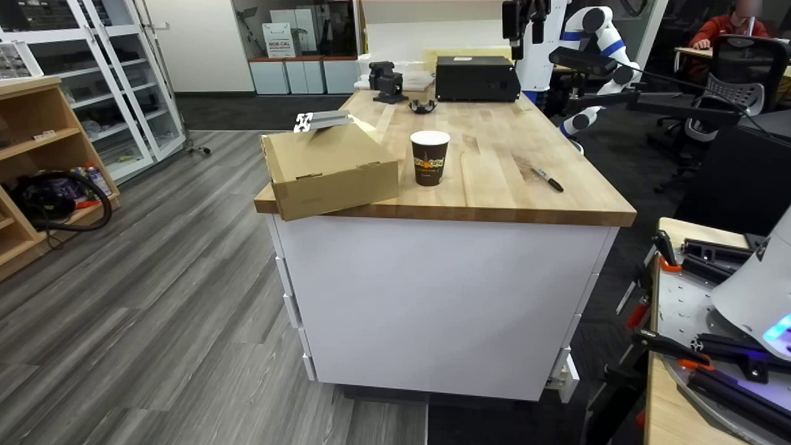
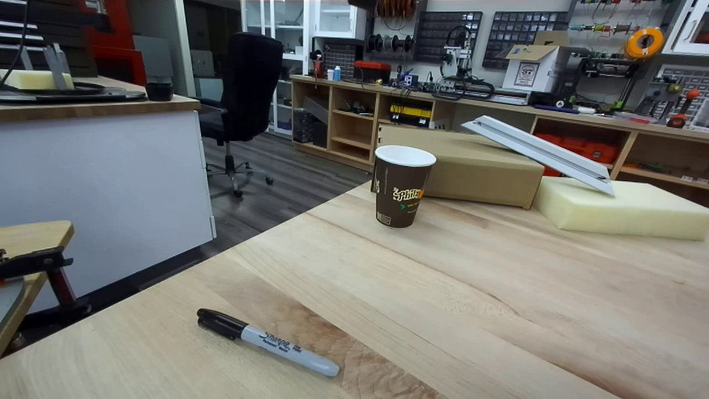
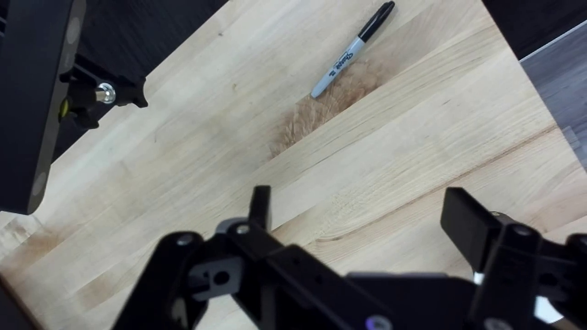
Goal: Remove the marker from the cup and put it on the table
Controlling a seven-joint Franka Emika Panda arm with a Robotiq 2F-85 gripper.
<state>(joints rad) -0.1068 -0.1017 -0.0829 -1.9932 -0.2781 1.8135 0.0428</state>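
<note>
The marker, grey with a black cap, lies flat on the table in both exterior views (image 1: pixel 547 180) (image 2: pixel 268 342) and in the wrist view (image 3: pixel 352 49). The brown cup stands upright, apart from the marker, in both exterior views (image 1: pixel 429 158) (image 2: pixel 404 187). Its white inner wall shows, but its bottom is hidden. The table has a light wood top (image 1: pixel 482 191) (image 2: pixel 487 332) (image 3: pixel 192 151). My gripper (image 3: pixel 358 197) is open and empty above the table, away from the marker. It hangs high at the far end in an exterior view (image 1: pixel 527 44).
A tan cardboard box (image 1: pixel 337 179) (image 2: pixel 465 166) stands beside the cup, with a metal profile (image 2: pixel 543 152) and a foam block (image 2: pixel 620 208). A black box (image 1: pixel 477 79) and a small vise (image 1: pixel 387 82) stand at the far end. A black bar (image 3: pixel 34 101) overhangs the table's edge.
</note>
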